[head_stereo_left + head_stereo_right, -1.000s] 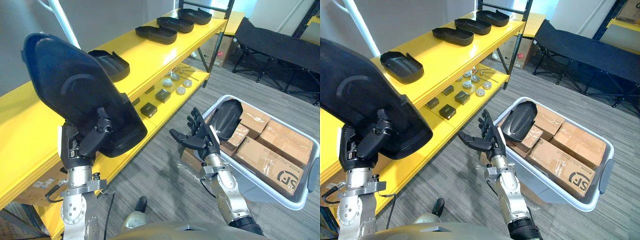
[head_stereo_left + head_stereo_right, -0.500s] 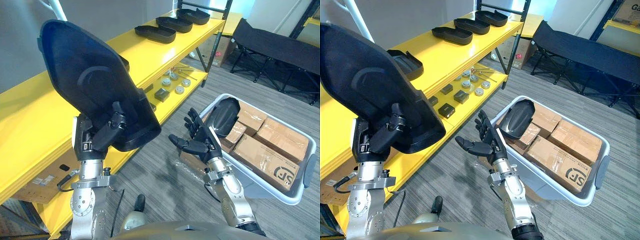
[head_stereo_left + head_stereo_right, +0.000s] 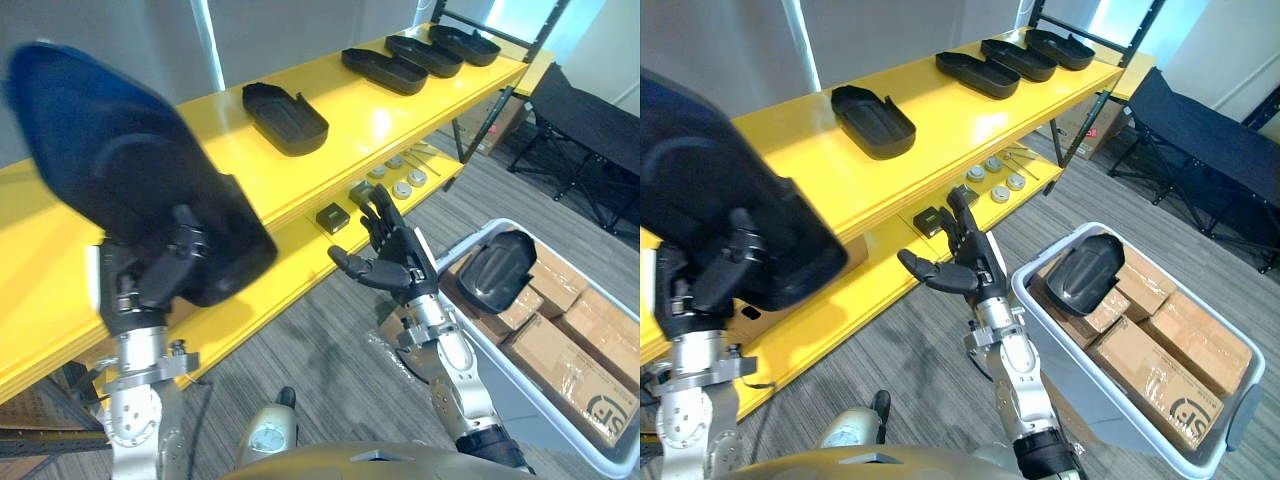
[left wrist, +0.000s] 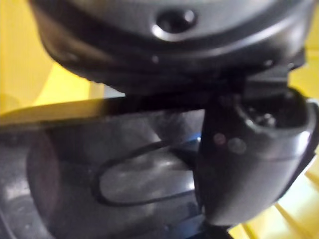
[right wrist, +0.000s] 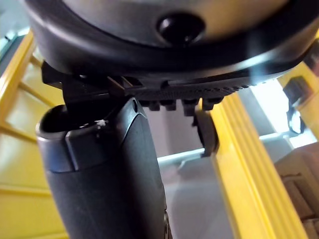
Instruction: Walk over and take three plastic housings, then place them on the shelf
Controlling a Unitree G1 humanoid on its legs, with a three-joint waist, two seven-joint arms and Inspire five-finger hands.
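Observation:
My left hand (image 3: 160, 285) is shut on a large black plastic housing (image 3: 120, 190), held upright in front of the yellow shelf (image 3: 200, 150); its thumb (image 4: 249, 159) presses on the housing (image 4: 124, 174). My right hand (image 3: 395, 258) hangs open and holds nothing, in front of the shelf's lower level. Several more black housings lie on the top shelf, the nearest (image 3: 285, 115) alone, the others (image 3: 385, 70) in a row further back. One housing (image 3: 1085, 285) leans in the grey bin (image 3: 1080, 390) on the floor at the right.
Cardboard boxes (image 3: 1165, 360) fill the rest of the bin. Small black blocks (image 3: 330, 215) and round metal parts (image 3: 400, 187) lie on the lower shelf level. A dark folding cot (image 3: 1210, 140) stands at the back right. Grey floor runs between shelf and bin.
The camera has swung toward the shelf, so the bin now sits further right. The left hand still holds the housing, and the right hand stays open, now nearer the lower shelf.

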